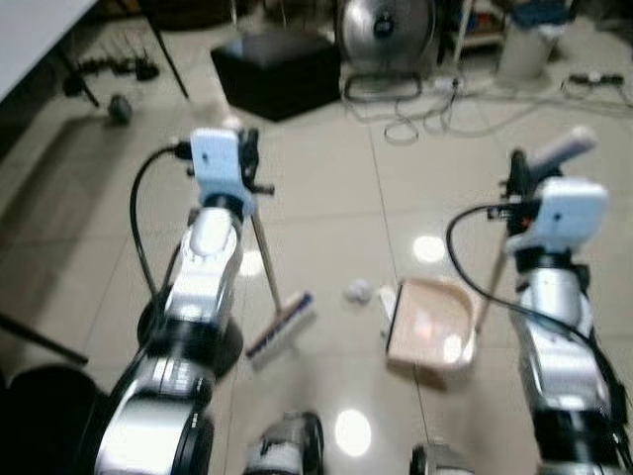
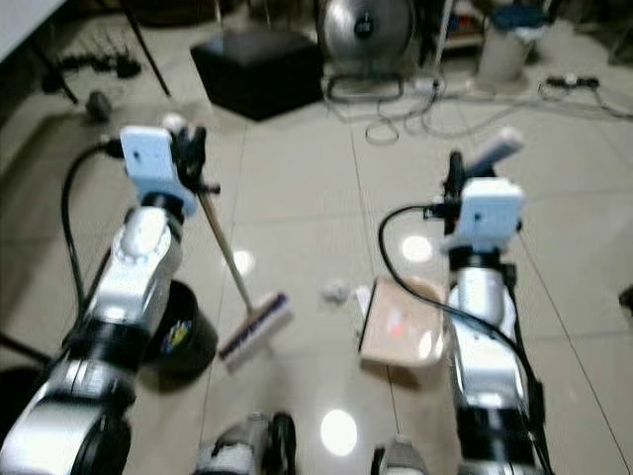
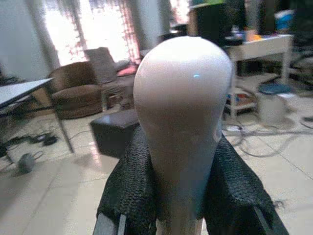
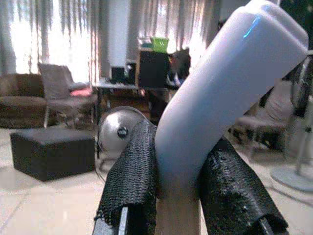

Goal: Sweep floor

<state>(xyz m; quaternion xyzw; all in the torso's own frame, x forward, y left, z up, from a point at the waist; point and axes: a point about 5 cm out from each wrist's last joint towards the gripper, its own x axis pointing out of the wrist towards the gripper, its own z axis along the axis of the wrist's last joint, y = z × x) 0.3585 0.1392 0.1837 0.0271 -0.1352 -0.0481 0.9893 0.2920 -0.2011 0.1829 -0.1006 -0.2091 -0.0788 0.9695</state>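
The left hand [image 3: 178,196] is clamped around the rounded top of the broom [image 1: 280,325] handle; the broom's head rests on the tile floor [image 1: 326,188]. The right hand [image 4: 178,196] grips the dustpan [image 1: 432,327] handle, the pan lying just right of a crumpled wad of paper [image 1: 358,290].
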